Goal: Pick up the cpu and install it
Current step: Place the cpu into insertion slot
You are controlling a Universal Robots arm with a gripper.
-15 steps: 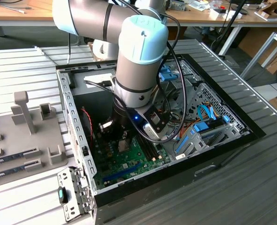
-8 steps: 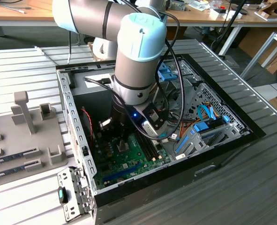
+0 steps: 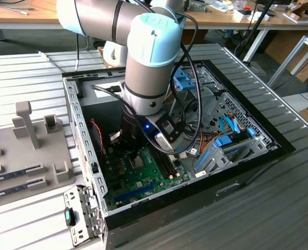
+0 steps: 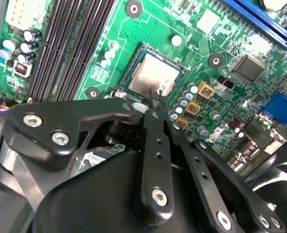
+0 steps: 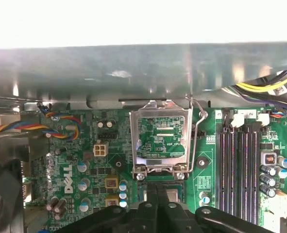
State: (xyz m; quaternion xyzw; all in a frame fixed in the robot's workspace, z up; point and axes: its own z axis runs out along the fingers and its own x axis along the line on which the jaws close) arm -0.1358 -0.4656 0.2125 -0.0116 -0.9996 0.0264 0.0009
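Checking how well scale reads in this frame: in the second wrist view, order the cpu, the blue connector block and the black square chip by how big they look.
1. the cpu, sitting in its socket on the motherboard just past the gripper.
2. and 3. the blue connector block and the black square chip look too alike to rank.

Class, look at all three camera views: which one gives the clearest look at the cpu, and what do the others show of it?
The second wrist view shows the cpu best: its silver-grey top lies flat in the socket, just past the gripper. In the exterior view it is a small grey square beneath the arm. In the first wrist view a sliver shows behind the gripper.
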